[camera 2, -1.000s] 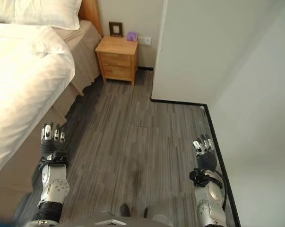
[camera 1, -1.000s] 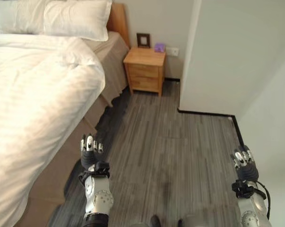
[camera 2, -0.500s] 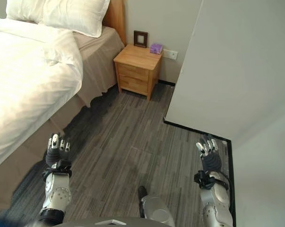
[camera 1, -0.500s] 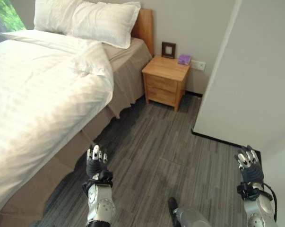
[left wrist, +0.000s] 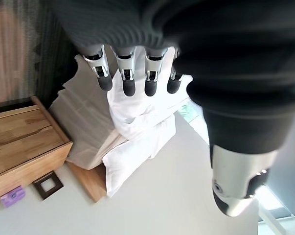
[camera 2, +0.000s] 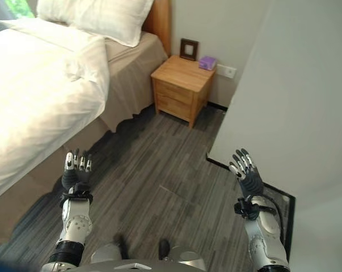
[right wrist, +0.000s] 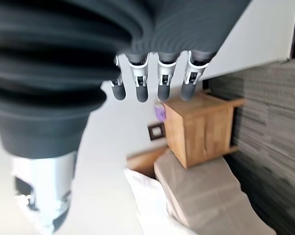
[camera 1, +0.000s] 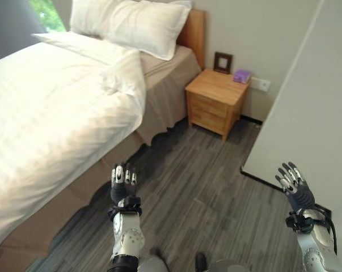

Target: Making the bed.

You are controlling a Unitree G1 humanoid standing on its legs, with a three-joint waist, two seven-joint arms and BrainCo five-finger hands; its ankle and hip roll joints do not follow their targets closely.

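A bed with a white duvet (camera 1: 51, 119) fills the left; the duvet's top corner (camera 1: 125, 76) is folded back, baring the beige sheet (camera 1: 165, 85). Two white pillows (camera 1: 142, 25) lean on the wooden headboard (camera 1: 194, 28). My left hand (camera 1: 123, 184) hangs open over the grey floor close to the bed's side, holding nothing; its straight fingers (left wrist: 127, 73) show in the left wrist view. My right hand (camera 2: 245, 173) is raised open near the white wall, well away from the bed, with fingers (right wrist: 159, 78) straight in the right wrist view.
A wooden nightstand (camera 1: 215, 102) stands beside the headboard with a small dark picture frame (camera 1: 222, 62) and a purple box (camera 1: 241, 76) on it. A white wall panel (camera 1: 307, 113) closes off the right. Grey plank floor (camera 1: 205, 187) lies between bed and wall.
The camera has swung, so the bed and nightstand sit further right and lower in view. Both hands stay open; the right hand has risen a little.
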